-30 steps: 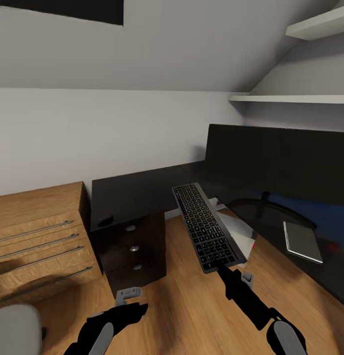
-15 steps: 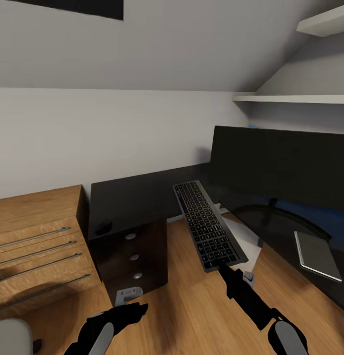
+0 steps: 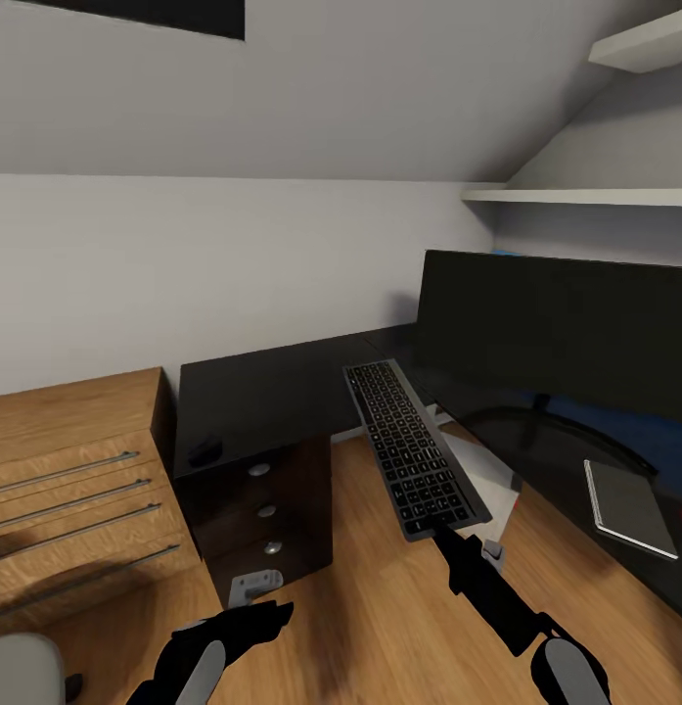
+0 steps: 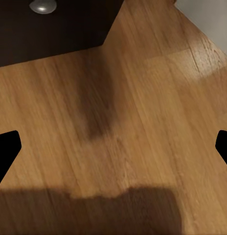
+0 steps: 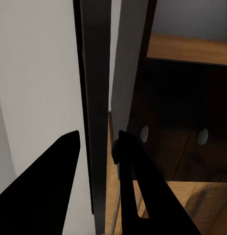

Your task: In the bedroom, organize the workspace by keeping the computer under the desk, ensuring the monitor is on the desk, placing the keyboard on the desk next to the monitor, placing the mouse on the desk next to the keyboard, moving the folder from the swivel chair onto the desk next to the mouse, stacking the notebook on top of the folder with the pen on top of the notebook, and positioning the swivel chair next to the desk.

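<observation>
Silver-grey keyboard (image 3: 414, 452) clamped in R fingers (image 5: 69, 161); L fingers (image 4: 7, 152) apart, nothing between.

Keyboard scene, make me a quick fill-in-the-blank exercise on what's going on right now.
1. The keyboard is held by the ____ end effector.
2. The mouse lies on the ____ next to the wooden drawer unit.
3. The grey notebook lies in front of the ____.
4. The left end effector hangs over the wooden ____.

Missing words: right; desk; monitor; floor
</observation>
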### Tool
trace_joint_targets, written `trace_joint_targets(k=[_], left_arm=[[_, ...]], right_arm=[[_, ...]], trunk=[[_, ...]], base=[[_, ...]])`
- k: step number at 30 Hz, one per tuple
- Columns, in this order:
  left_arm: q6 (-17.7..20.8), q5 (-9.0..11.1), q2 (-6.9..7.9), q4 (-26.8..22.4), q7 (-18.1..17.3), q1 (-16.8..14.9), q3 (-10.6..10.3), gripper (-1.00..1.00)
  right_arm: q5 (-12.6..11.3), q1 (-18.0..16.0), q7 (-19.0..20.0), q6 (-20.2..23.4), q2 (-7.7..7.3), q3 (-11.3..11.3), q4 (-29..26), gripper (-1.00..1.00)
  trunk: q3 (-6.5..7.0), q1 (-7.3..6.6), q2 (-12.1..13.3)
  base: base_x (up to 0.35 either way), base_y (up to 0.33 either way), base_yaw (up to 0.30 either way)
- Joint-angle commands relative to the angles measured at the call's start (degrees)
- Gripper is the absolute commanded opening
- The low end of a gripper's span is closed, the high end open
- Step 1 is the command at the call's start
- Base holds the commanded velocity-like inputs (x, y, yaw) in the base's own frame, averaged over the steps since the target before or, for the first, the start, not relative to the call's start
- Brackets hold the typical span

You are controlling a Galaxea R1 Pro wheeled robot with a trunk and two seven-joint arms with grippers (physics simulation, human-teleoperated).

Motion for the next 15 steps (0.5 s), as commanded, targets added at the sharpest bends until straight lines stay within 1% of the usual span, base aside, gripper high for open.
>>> trace_joint_targets(k=[1, 4, 10, 15], left_arm=[[0.1, 0.6, 0.06, -0.1, 0.5, -0.1, -0.1, 1.00], [0.1, 0.5, 0.06, -0.1, 0.6, -0.1, -0.3, 1.00], [0.1, 0.5, 0.10, -0.1, 0.6, -0.1, -0.1, 1.00], [0.1, 0.5, 0.14, -0.1, 0.6, -0.1, 0.1, 1.00]], right_arm=[[-0.3, 0.0, 0.1, 0.4, 0.01, -0.1, 0.0, -1.00], [0.0, 0.0, 0.1, 0.4, -0.02, -0.1, 0.0, -1.00], [0.2, 0.0, 0.1, 0.4, 0.01, -0.1, 0.0, -1.00], [0.3, 0.0, 0.0, 0.4, -0.04, 0.0, -0.1, -1.00]], trunk=[[-0.05, 0.00, 0.0], [-0.05, 0.00, 0.0], [-0.05, 0.00, 0.0], [-0.05, 0.00, 0.0]], base=[[0.000, 0.000, 0.000], [-0.173, -0.192, 0.108], [-0.178, -0.261, 0.249], [-0.058, -0.078, 0.275]])
